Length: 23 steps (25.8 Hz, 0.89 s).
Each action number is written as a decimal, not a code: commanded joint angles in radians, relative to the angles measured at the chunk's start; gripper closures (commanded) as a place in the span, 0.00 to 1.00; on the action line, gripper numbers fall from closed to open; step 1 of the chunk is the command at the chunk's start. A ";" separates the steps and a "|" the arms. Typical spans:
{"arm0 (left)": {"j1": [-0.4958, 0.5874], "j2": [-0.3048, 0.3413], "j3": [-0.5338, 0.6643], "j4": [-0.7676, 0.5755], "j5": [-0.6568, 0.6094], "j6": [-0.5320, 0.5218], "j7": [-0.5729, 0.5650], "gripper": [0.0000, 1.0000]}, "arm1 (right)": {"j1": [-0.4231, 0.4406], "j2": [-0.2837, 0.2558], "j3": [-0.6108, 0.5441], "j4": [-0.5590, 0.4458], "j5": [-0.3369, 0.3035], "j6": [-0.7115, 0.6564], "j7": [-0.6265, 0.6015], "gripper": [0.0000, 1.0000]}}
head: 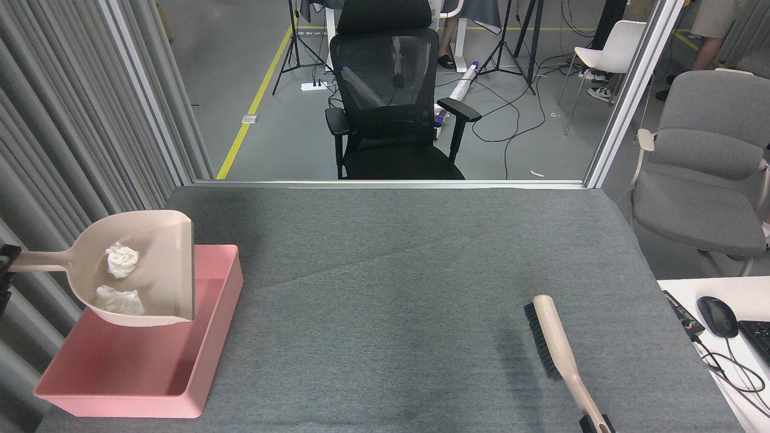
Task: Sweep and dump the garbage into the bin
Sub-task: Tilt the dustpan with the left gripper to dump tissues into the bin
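Beige plastic filled the far left of the head view: the long-handled dustpan hung level above the rear half of the shallow rectangular pink plastic bin, its handle running to the frame's left edge, where only a dark sliver of the left gripper showed, too little to tell whether its jaws were clamped on the handle, though the raised pan suggested they were. Both small crumpled white tissue wads lay inside the pan, one near the handle's root, the other nearer the front corner, neither yet in the bin. To dump well, the pan's open lip probably needed tipping downward over the bin's middle, slowly enough that the light wads slid rather than bounced over the low wall. The lip sat close to the bin's right rim, so a small shift leftward looked wise. Rightward, the grey felt-covered table lay open and offered ample room. At lower right the beige black-bristled brush slanted above the table, its handle end meeting a dark tip of the right gripper at the bottom edge, whose hold could not be judged.
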 commanded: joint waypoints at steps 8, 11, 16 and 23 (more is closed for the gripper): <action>-0.038 0.082 -0.006 0.252 -0.110 -0.223 -0.003 0.85 | -0.001 -0.001 0.000 0.001 0.000 -0.002 0.000 0.81; -0.145 0.080 -0.003 0.342 -0.345 -0.321 0.003 0.85 | 0.001 0.000 0.000 0.000 0.000 -0.009 0.000 0.81; -0.251 0.080 -0.002 0.417 -0.480 -0.387 0.011 0.85 | 0.001 0.005 0.000 0.000 0.000 -0.020 -0.001 0.81; -0.285 0.103 -0.002 0.410 -0.543 -0.418 0.012 0.86 | 0.006 0.010 -0.003 0.000 -0.002 -0.026 -0.003 0.81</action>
